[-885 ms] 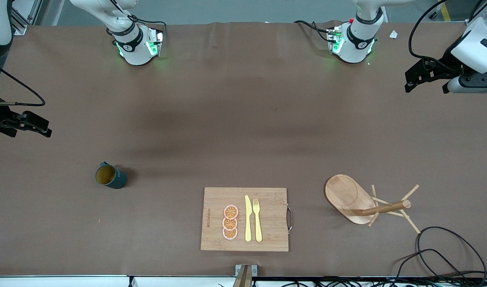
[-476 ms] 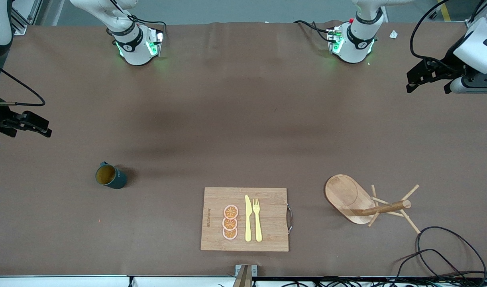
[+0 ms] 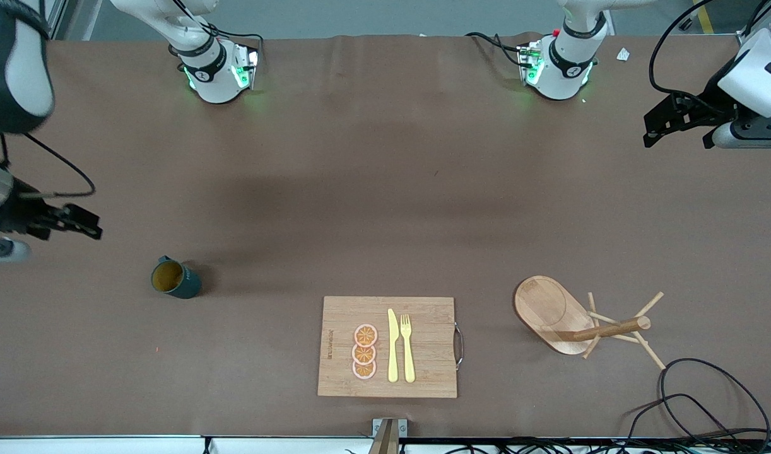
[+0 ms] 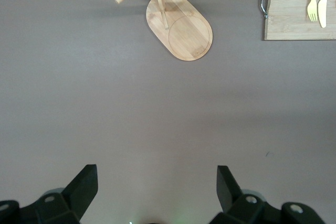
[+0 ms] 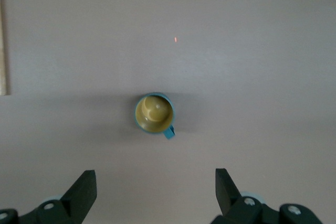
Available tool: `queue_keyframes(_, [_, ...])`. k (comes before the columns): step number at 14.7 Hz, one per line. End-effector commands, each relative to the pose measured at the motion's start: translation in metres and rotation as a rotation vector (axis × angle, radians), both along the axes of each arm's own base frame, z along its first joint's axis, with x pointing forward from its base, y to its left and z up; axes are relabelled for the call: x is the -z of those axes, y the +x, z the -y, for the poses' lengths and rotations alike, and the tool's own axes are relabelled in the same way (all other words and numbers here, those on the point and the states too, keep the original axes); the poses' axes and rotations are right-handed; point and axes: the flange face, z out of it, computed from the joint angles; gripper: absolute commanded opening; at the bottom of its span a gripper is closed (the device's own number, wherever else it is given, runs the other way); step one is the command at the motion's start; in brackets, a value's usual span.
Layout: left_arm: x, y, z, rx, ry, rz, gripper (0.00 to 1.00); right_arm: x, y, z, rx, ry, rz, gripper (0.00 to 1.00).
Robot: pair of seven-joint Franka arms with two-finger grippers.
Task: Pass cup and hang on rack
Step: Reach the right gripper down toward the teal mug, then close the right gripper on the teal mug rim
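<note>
Count: one dark teal mug [image 3: 175, 280], one light wooden mug tree [image 3: 581, 318], one rectangular bamboo cutting board [image 3: 423, 347]. On it: three orange slices [image 3: 364, 352], one yellow knife [image 3: 392, 347], one yellow fork [image 3: 407, 349].

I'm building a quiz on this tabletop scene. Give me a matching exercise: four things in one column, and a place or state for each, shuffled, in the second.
Things:
1. cup
2. rack
3. fork
4. right gripper

Places or states:
A. on the cutting board
B. upright, toward the right arm's end of the table
C. jaws open, in the air
D. toward the left arm's end of the table

Pairs: 1-B, 2-D, 3-A, 4-C
</note>
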Motion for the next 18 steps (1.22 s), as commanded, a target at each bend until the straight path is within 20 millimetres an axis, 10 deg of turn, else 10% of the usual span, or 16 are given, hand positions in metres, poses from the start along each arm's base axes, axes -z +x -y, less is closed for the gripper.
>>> queue_keyframes(1, [-0.007, 0.000, -0.001, 0.000, -0.010, 0.016, 1.00, 0.054, 0.016, -0.021, -0.031, 0.013, -0.036, 1.00])
queue_keyframes(12, [-0.016, 0.001, -0.010, -0.027, -0.056, 0.032, 1.00, 0.243, 0.015, -0.039, 0.012, 0.082, -0.107, 1.00])
queue_keyframes(13, [-0.015, 0.002, -0.014, -0.035, -0.058, 0.031, 1.00, 0.255, 0.013, -0.040, 0.012, 0.079, -0.095, 0.93])
queue_keyframes(15, [-0.015, 0.003, -0.018, -0.041, -0.058, 0.031, 1.00, 0.267, 0.011, -0.042, 0.004, 0.077, -0.095, 0.32])
queue_keyframes(18, [-0.011, 0.006, -0.030, -0.053, -0.059, 0.024, 1.00, 0.266, 0.011, -0.042, -0.005, 0.076, -0.099, 0.11])
